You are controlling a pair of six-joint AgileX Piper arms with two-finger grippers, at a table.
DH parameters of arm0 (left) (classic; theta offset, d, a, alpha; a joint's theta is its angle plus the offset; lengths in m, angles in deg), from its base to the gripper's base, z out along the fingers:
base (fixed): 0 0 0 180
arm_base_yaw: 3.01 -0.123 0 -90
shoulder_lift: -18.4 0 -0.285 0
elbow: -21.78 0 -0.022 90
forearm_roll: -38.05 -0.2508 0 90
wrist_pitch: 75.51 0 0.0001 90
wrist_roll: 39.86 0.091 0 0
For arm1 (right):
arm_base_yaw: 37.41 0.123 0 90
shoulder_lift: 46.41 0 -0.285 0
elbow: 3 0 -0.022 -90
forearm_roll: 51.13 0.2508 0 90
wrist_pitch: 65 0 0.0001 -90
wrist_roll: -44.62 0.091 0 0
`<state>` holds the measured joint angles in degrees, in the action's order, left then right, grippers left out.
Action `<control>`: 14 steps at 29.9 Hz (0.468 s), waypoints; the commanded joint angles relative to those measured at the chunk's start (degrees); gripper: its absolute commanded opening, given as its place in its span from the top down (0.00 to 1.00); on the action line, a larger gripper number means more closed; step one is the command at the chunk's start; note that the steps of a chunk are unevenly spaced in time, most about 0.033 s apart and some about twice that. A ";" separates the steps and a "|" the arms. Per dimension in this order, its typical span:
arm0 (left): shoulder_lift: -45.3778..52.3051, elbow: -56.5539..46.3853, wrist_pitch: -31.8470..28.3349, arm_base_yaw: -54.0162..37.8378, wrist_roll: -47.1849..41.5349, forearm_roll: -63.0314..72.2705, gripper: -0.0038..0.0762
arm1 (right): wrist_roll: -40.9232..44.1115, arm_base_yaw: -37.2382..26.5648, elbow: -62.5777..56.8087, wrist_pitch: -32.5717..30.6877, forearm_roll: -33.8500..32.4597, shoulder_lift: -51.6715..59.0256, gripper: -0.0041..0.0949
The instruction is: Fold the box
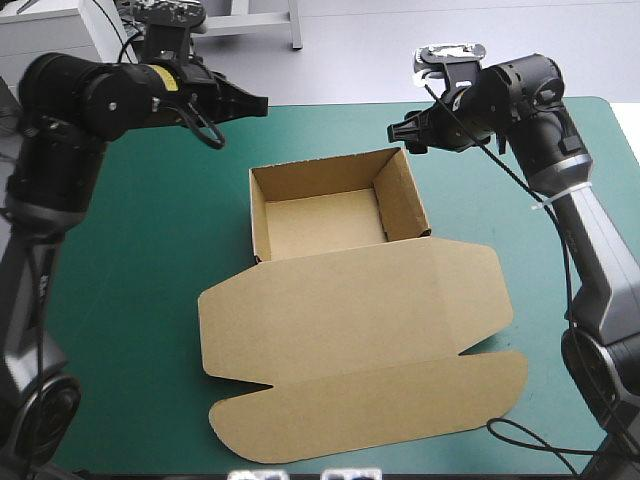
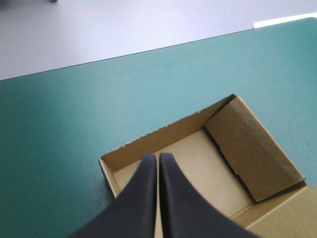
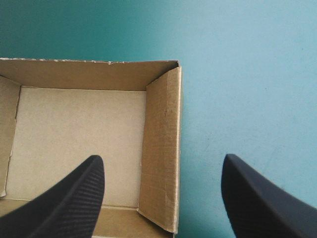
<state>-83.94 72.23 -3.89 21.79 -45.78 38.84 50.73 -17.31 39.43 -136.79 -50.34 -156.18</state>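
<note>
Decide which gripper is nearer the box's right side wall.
Right. The right gripper hangs by the right wall, seen between its open fingers; the left gripper, fingers shut, near the box's far left corner.

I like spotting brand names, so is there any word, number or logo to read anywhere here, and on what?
None can be read.
Box: plain brown board, no print.
Teal-green cover: no markings.
Yellow patch on the left arm: too small to read.

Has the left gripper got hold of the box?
No, the left gripper is shut on nothing and raised clear of the box.
</note>
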 commanded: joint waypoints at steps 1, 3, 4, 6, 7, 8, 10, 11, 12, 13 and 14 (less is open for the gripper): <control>8.62 -4.70 2.26 0.27 1.71 0.57 0.96 | -0.85 -0.37 1.49 0.28 -0.42 2.87 0.33; 12.52 -9.97 2.26 0.27 2.41 0.57 0.96 | -1.09 -0.37 0.36 0.28 -0.42 2.87 0.33; 14.79 -12.89 2.15 0.27 2.67 0.57 0.96 | -1.34 -0.37 -0.31 0.28 -0.42 2.87 0.33; 19.29 -18.24 2.15 0.27 2.82 0.39 0.96 | -1.53 -0.37 -1.49 0.28 -0.79 2.77 0.33; 21.04 -20.66 2.15 0.27 2.82 0.65 0.96 | -1.82 -0.37 -2.05 0.28 -1.15 2.77 0.33; 23.79 -24.37 2.15 0.27 2.82 0.62 0.96 | -1.95 -0.37 -3.02 0.28 -1.57 2.77 0.33; 27.33 -29.92 1.83 0.27 2.82 0.62 0.96 | -1.95 -0.37 -4.62 0.28 -2.06 2.77 0.33; 30.02 -33.04 1.08 0.27 2.82 0.62 0.96 | -1.95 -0.37 -5.37 0.28 -2.46 2.50 0.33; 31.88 -36.14 0.43 0.27 2.82 0.62 0.96 | -1.95 -0.37 -5.81 0.28 -2.79 2.15 0.33; 34.24 -38.60 -0.96 0.27 3.00 0.38 0.96 | -1.95 -0.37 -5.96 0.28 -2.94 1.62 0.33; 36.57 -42.27 -2.48 0.27 3.32 0.13 0.96 | -1.95 -0.37 -6.23 0.57 -2.94 0.91 0.33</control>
<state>-53.32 35.91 -3.85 21.79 -43.02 39.01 49.38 -17.31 32.56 -136.79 -52.21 -156.73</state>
